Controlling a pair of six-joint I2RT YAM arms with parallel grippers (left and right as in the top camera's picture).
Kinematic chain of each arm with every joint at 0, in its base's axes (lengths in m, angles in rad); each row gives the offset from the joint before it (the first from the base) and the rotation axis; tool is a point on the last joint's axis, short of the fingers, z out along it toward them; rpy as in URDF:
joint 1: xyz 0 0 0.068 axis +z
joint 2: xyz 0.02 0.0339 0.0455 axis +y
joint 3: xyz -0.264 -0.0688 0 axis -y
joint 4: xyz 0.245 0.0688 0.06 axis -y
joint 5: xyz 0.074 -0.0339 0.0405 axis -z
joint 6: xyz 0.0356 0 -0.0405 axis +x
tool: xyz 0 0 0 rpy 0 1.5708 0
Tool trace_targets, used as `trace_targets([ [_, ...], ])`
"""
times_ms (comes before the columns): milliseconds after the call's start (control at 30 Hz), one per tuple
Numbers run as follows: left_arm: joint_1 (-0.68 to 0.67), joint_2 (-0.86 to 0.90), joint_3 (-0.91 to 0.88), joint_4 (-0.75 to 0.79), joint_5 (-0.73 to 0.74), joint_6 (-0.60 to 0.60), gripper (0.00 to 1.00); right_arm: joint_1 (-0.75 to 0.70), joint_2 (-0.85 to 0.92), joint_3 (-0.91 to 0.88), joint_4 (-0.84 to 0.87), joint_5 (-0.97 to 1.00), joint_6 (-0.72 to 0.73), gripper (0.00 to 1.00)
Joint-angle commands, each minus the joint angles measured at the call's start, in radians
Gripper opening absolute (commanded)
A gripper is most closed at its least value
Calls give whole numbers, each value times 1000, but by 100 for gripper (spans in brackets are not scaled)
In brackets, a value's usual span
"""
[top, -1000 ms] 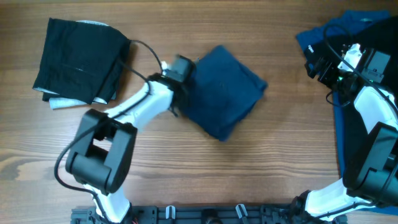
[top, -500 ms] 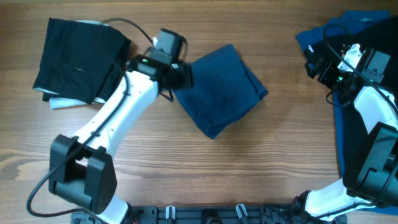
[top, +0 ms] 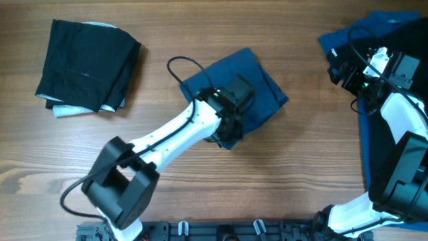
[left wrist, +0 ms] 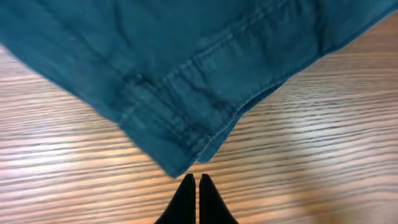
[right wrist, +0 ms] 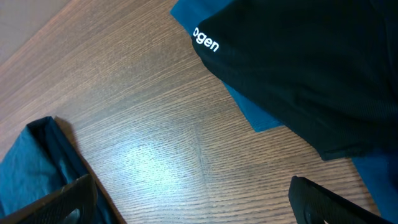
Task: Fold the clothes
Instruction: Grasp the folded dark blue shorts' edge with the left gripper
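L gripper [left wrist: 193, 185]: jaws together, nothing in them. Tips over bare table [left wrist: 323, 155], just off near corner of navy cloth [top: 267, 84].

Chg vs a sec ago: arm was at cloth's left edge, then at its far-left corner; now it reaches across cloth to the near corner. Cloth barely moved, same spot mid-table, left corner drawn out a bit.

Reading: fold on this piece looks done. L seems to be squaring it, not carrying.

Cloth near-square, lies as a diamond. Slightly longer sides run left-low to right-high in overhead; hemmed corner points toward robot.

R gripper [right wrist: 189, 186]: jaws wide apart, empty, hovers beside unfolded pile [top: 341, 40] (black on blue) at right edge, likely next.

Black cloth [top: 87, 60] folded, far left, well apart.
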Motion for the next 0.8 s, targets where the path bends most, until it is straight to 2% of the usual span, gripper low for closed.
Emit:
trace_targets([
  [0,-36,92,-16,52,85,-34,4,2,-24,5,4,8,0,100],
  [267,-28,218,-16,86,95,-32,5,2,-24,5,4,8,0,100],
  [500,106,217,-16,-77,-169,-21,4,2,-24,5,4,8,0,99],
  [700,227,214,-8,-34,-170,9,4,2,-24,5,4,8,0,99],
  [767,246,190,13,-53,-98,65,4,2,-24,5,4,8,0,100],
])
